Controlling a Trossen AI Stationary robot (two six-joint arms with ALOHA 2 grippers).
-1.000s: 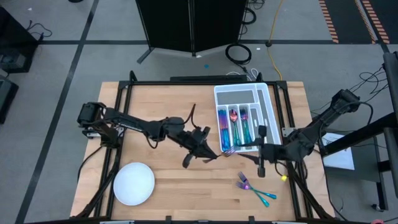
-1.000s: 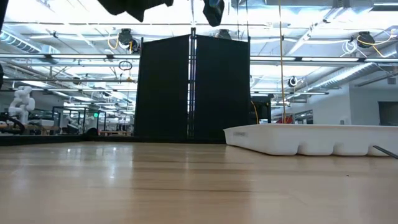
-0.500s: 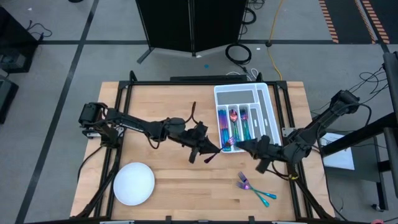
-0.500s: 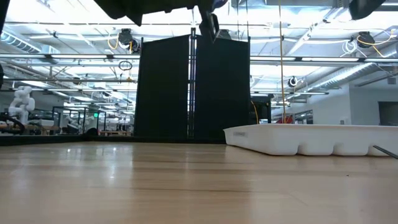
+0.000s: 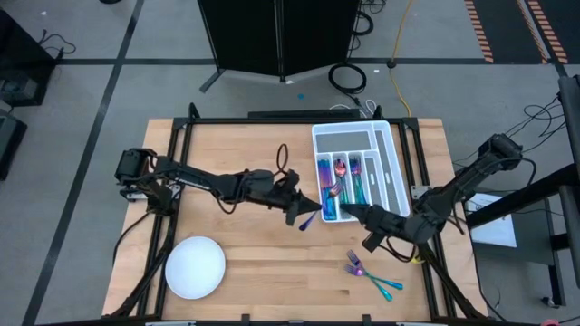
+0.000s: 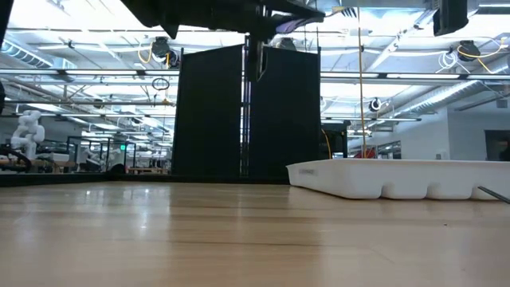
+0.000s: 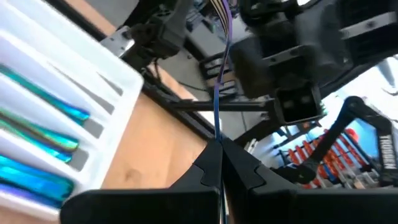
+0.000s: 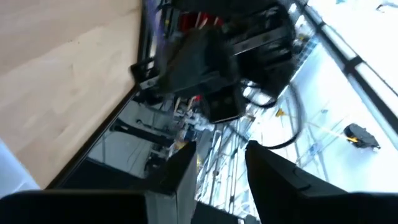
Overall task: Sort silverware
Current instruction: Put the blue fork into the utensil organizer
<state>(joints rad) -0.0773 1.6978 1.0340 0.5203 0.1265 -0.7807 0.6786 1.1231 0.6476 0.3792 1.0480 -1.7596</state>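
Grey concrete floor (image 5: 82, 109) with dark seams surrounds the table. A black panel partition (image 6: 247, 112) stands beyond the table's far edge. Coiled black cable (image 5: 347, 77) and a yellow cord (image 5: 396, 54) lie on the floor. Ceiling strip lights (image 6: 88, 56) illuminate an open workshop hall.

1. Even, bright overhead light; soft shadows on the table (image 5: 236, 154).
2. Low view: ceiling lamps (image 6: 466, 52) glare; near tabletop blurred.
3. Wrist views smeared; far background overexposed.
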